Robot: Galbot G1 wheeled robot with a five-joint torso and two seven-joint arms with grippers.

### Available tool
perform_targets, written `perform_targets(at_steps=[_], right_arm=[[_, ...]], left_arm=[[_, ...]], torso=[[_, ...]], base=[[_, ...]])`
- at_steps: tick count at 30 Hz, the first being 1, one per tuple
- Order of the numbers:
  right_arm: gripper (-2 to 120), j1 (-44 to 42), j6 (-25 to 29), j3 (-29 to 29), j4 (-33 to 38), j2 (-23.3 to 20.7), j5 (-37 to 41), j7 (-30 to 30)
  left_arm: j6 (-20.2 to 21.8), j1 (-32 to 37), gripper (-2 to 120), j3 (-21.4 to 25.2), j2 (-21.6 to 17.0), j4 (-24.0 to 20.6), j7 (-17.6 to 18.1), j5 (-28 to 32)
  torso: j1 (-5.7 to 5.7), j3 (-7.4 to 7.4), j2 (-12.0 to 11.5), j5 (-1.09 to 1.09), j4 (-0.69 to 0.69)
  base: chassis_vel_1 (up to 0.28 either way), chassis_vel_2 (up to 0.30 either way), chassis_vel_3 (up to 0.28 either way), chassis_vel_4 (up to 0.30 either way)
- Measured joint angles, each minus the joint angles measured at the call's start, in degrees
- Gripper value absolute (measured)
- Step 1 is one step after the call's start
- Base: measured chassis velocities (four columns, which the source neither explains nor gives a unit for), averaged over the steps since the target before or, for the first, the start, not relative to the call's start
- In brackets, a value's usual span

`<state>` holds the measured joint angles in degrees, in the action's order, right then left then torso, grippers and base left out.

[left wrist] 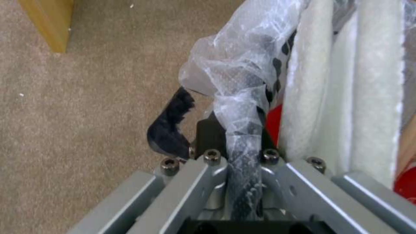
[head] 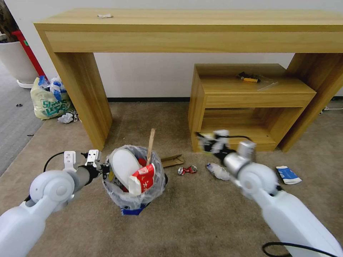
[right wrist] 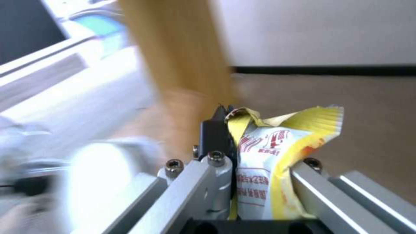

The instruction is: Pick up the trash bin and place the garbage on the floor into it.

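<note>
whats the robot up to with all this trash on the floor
The left gripper grips the rim of the trash bin, which already holds white slippers, a red wrapper and a wood stick. The right gripper holds a yellow snack packet. A crushed can, clear plastic and a blue-white packet lie on the carpet.

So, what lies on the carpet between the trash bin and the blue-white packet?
In the head view, between the trash bin and the blue-white packet lie a crushed red can and clear plastic.
</note>
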<state>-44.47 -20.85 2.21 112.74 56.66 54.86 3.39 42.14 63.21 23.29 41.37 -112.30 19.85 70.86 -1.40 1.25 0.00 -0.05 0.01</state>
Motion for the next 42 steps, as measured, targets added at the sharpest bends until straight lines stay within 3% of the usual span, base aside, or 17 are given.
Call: perform_targets(at_steps=[3, 10, 15, 21, 22, 30, 42], right_arm=[[0, 6.09, -1.05, 8.5, 1.95, 2.38, 2.61, 0.64], [0, 10.6, -1.72, 17.05, -0.93, 8.19, 3.89, 0.76], [0, 11.46, -1.64, 20.07, -5.01, 12.2, 2.63, 0.24], [0, 11.25, -1.57, 22.19, -6.55, 14.03, 1.32, 0.61], [8, 10.8, -2.27, 23.32, -6.63, 14.32, 0.86, 1.69], [35, 9.76, -1.51, 23.24, -9.56, 14.76, -1.95, 3.56], [81, 8.96, 0.27, 18.82, -9.12, 13.77, -4.22, 4.03]], left_arm=[[0.0, -1.7, 0, -0.97, -0.02, 1.37, -0.08, 0.79], [-0.01, -2.79, 0, -1.62, -0.22, 1.85, 0.19, 1.74], [-0.01, -2.32, 0, -1.16, -0.56, 1.37, 0.22, 1.94], [-0.01, -1.87, 0, -0.63, -0.59, 1.13, 0.22, 1.95], [-0.01, -1.52, 0, -0.33, -0.56, 0.96, 0.23, 1.92], [-0.01, -1.12, 0, -0.08, -0.58, -0.04, 0.33, 1.91], [-0.01, 1.05, 0, 0.36, -0.54, -1.72, 0.84, 1.74]], torso=[[0.0, -0.01, 0.0, 0.0, 0.0], [0.01, -0.01, 0.0, 0.01, -0.01], [0.01, -0.01, 0.0, 0.02, -0.01], [0.01, -0.01, 0.0, 0.02, -0.01], [0.01, -0.01, 0.0, 0.02, -0.01], [0.02, -0.01, 0.0, 0.03, -0.02], [0.02, -0.01, 0.0, 0.04, -0.01]], base=[[0.0, 0.0, 0.0, 0.0], [0.0, 0.0, 0.0, 0.0], [0.0, 0.0, 0.0, 0.0], [0.0, 0.0, 0.0, 0.0], [0.0, 0.0, 0.0, 0.0], [0.0, 0.0, 0.0, 0.0], [0.0, 0.0, 0.0, 0.0]])
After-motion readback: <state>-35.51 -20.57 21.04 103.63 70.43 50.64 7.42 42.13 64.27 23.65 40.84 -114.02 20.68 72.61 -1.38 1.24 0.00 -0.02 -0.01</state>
